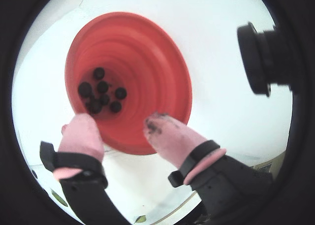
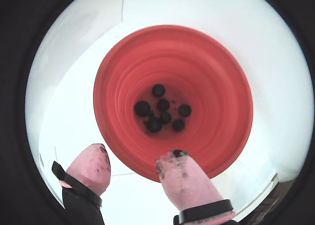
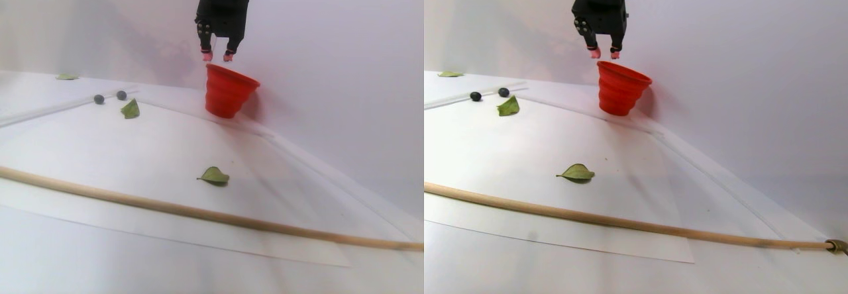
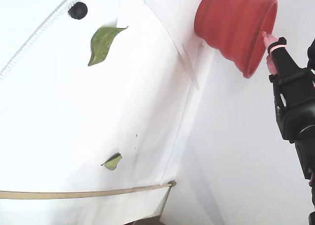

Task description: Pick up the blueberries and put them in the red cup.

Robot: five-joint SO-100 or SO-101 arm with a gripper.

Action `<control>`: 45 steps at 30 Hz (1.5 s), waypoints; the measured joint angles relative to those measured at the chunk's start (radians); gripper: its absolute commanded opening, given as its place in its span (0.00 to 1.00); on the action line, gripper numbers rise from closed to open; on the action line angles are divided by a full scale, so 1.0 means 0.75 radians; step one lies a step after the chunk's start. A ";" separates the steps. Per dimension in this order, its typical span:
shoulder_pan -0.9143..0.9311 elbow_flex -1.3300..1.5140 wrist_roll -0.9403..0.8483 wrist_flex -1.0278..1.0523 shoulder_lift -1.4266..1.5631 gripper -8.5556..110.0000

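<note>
The red cup (image 2: 216, 87) stands upright at the back of the white sheet, beside the wall (image 3: 226, 92). Several blueberries (image 2: 163, 105) lie on its bottom, also seen in the other wrist view (image 1: 102, 87). Two more blueberries (image 3: 99, 99) rest on the table to the cup's left in the stereo pair view; one shows in the fixed view (image 4: 78, 10). My gripper (image 2: 134, 152) hangs just above the cup's rim (image 3: 217, 56). It is open, and nothing sits between its pink, dark-stained fingertips (image 1: 160, 124).
Green leaves lie on the sheet (image 3: 130, 109), (image 3: 213, 175), and one further back left (image 3: 66, 77). A long wooden stick (image 3: 199, 211) crosses the front of the table. The wall rises right behind the cup.
</note>
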 measured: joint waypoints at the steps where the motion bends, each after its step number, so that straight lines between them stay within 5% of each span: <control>1: -0.010 0.025 0.000 0.000 0.018 0.22; 45: -0.372 0.372 0.127 0.000 0.196 0.23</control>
